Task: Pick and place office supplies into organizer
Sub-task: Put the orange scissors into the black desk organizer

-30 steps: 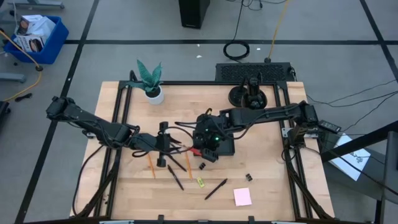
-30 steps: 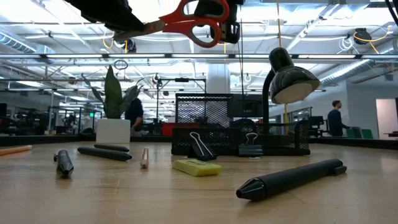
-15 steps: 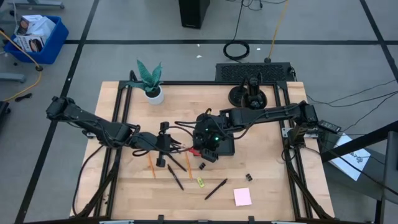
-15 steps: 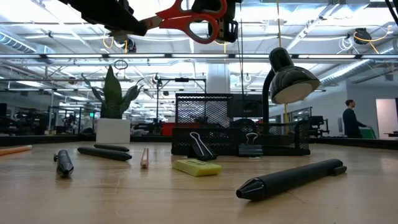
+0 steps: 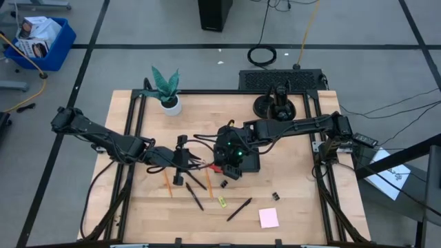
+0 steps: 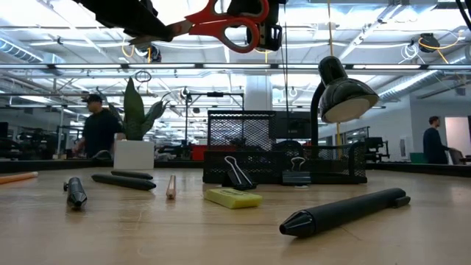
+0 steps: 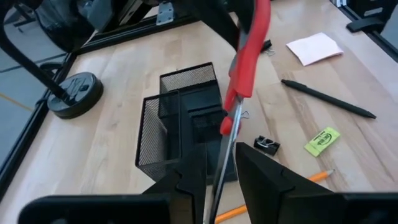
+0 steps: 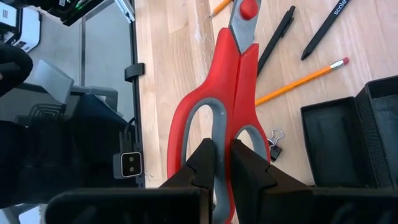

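Observation:
The red-handled scissors (image 8: 217,93) hang level in the air between my two grippers, above the table beside the black mesh organizer (image 7: 186,118). My right gripper (image 8: 224,152) is shut on the handle end. My left gripper (image 7: 221,171) stands at the blade end. Its fingers are slightly apart, with the closed blades (image 7: 225,146) running between them. In the high view the scissors (image 5: 212,166) show between the left gripper (image 5: 186,160) and the right gripper (image 5: 224,165), with the organizer (image 5: 249,162) partly under the right wrist. My left gripper has its fingers on either side of the closed blades, lying along them; whether they touch the blades I cannot tell. My right gripper pinches the two inner bars of the handle loops (image 8: 225,124) between its fingers, one finger at each loop. The scissors reach forward from the fingers, level and clear of the table.
On the table's near half lie black pens (image 5: 193,195) (image 5: 239,209), two orange pencils (image 5: 166,181), a yellow-green piece (image 5: 222,202), black clips (image 5: 275,196) (image 5: 224,184) and a pink pad (image 5: 269,218). A potted plant (image 5: 167,89) and a round black stand (image 5: 274,105) stand at the far edge.
The scissors have risen very slightly between the grippers. Both arms have kept their places.

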Tool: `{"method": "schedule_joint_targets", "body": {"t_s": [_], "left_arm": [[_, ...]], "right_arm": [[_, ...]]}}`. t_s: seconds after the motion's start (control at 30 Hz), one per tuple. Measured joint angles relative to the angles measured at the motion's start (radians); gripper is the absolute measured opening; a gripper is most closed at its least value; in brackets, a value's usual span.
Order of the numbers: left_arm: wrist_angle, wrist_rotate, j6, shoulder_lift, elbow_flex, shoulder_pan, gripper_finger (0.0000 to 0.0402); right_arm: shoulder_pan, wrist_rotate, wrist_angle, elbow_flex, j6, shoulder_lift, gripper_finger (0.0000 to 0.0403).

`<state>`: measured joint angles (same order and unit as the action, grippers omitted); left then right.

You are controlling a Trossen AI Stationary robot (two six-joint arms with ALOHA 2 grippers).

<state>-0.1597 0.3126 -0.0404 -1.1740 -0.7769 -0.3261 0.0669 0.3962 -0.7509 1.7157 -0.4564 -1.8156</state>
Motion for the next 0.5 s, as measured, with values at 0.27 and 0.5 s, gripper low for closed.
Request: {"method": "schedule_joint_targets", "body": {"t_s": [0.27,0.5], "left_arm": [[-0.005,-0.048,0.043,0.0,0.0,0.031,0.0075],[-0.019,-0.13,0.007,-0.001,0.0,0.033,0.0013]], "right_arm": [[0.0,0.001,0.024,0.0,-0.003,0.0,0.0019],[0.0,0.025,0.025,0.0,0.0,0.0,0.0019]]}}
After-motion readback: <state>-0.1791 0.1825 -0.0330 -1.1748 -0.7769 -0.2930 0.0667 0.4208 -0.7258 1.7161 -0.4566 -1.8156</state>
